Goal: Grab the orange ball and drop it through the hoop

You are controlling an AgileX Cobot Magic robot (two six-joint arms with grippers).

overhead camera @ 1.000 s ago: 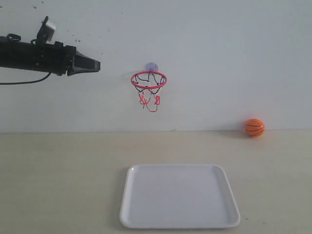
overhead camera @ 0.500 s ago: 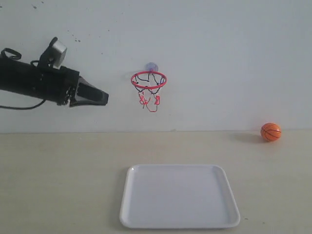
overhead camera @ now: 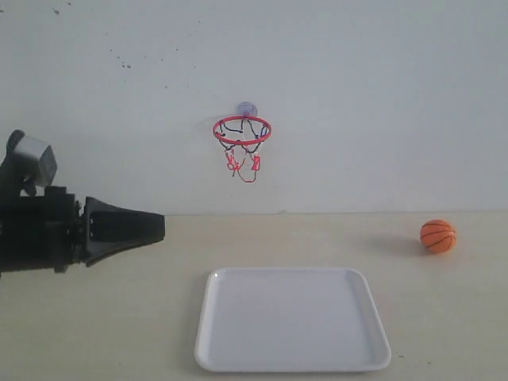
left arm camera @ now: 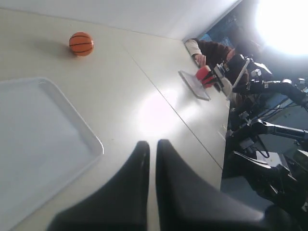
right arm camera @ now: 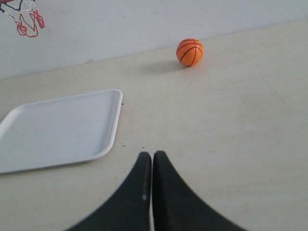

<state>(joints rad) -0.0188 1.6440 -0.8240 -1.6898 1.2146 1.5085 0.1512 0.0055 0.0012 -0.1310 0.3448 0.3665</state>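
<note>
Fingers of the left gripper (overhead camera: pixel 157 225) are lying pressed together, holding nothing, and pointing out across the table (overhead camera: pixel 103 317). The white tray (overhead camera: pixel 292 319) is sitting just ahead of its tips and lower down. The hoop (overhead camera: pixel 242 131) is hanging on the wall (overhead camera: pixel 381 95), higher than the tips and further ahead, with nothing in it. The orange ball (overhead camera: pixel 437 236) is sitting on the table well beyond the tray, so the whole tray is lying between this gripper and the ball. The left wrist view is showing the ball small and distant, past the tray's far corner.

The right gripper (right arm camera: pixel 152 155) is not appearing in the exterior view. Its own camera is showing its fingers also closed against each other and empty. From those tips the ball (right arm camera: pixel 189 52) is lying ahead and a little off their line, with only bare table between; the tray is lying off to the other side.

Judging by that open path, the right arm is looking like the nearer and better placed of the two. Being round, the ball is offering no long axis to line up with, so the bearing is what is counting. The gripper is needing to swing slightly toward the ball, spread its fingers, and descend over it.
</note>
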